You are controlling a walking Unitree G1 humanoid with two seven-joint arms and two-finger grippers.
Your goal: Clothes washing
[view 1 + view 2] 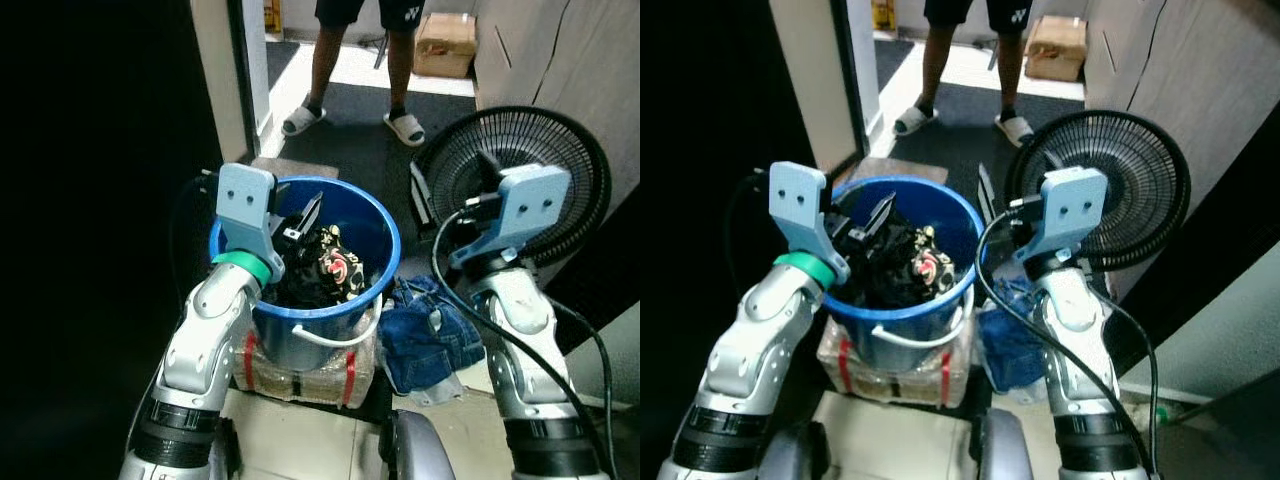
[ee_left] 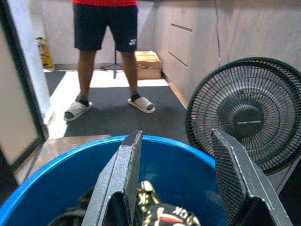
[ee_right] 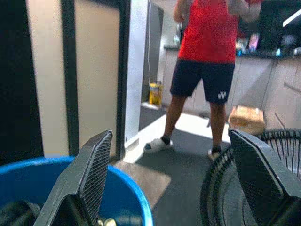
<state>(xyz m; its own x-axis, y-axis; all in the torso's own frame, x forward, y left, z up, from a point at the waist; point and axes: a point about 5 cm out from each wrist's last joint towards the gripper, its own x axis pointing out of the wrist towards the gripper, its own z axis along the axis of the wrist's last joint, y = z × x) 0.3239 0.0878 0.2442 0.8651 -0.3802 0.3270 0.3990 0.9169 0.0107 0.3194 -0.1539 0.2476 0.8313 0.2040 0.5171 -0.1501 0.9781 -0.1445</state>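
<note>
Our left gripper [image 2: 176, 183] hangs over the near rim of the blue bucket [image 1: 375, 215], its two black fingers [image 2: 123, 176] spread wide apart and holding nothing. Just below and beyond those fingertips lie the dark clothes [image 1: 318, 268], a black bundle with red and pale print heaped inside the bucket; the fingers do not touch it as far as we can see. The bucket has a white handle [image 1: 335, 338] hanging down its front and stands on a wrapped bundle with red straps [image 1: 300, 372].

To the right of the bucket, on the floor, lies a crumpled pair of blue jeans [image 1: 425, 330], touching the bucket's base and sitting between our two arms.

Further right, our right gripper [image 3: 174, 174] is raised beside the bucket's right edge, in front of the black floor fan [image 1: 560, 150]. Its fingers stand wide apart too, clamped on nothing, with the jeans below them.

Beyond the bucket, on the dark mat, a person [image 1: 360, 60] in dark shorts and pale slippers stands facing us, a cardboard box [image 1: 445, 45] just behind to the right.
</note>
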